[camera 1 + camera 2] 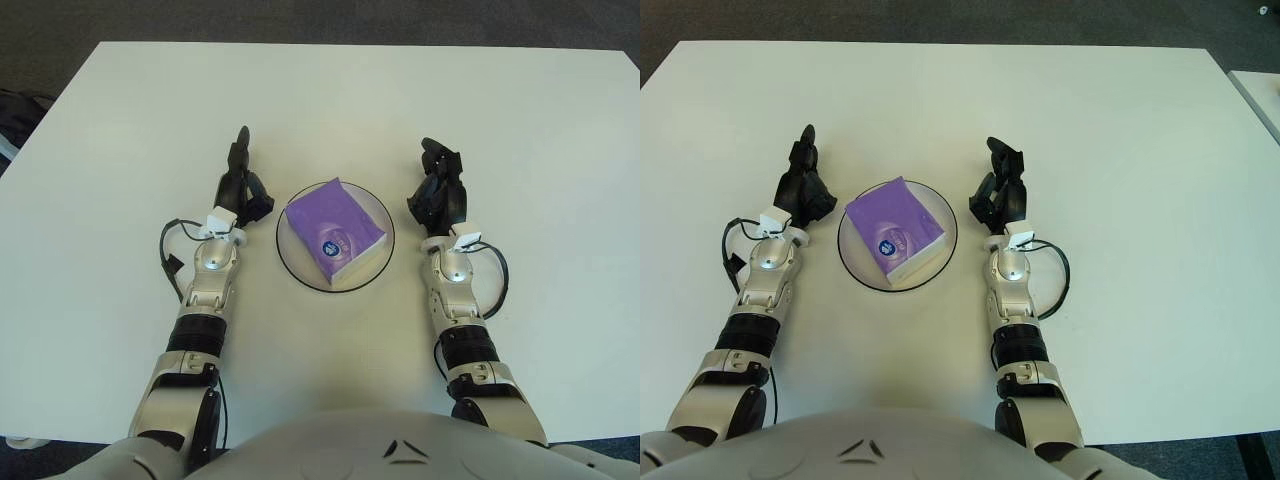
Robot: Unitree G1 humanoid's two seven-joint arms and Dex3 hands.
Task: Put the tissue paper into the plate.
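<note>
The purple rectangular pack of tissue paper (337,231) lies flat inside the shallow clear round plate with a dark rim (292,266), turned at an angle to the plate, near the middle of the white table (330,100). Judged from this, the placement looks done.

The left hand (243,187) shows just left of the plate, fingers extended and loose, holding nothing. The right hand (438,192) shows just right of the plate, fingers partly curled but apart, also holding nothing. Neither touches the pack.

Handling estimate: the pack is probably light and soft, with a slick film wrapper that may slip or dent under a hard squeeze. If it needed re-seating, the best hold would likely be across its two long side edges, with fingers opposed and moderate pressure, not on the flat printed top.
</note>
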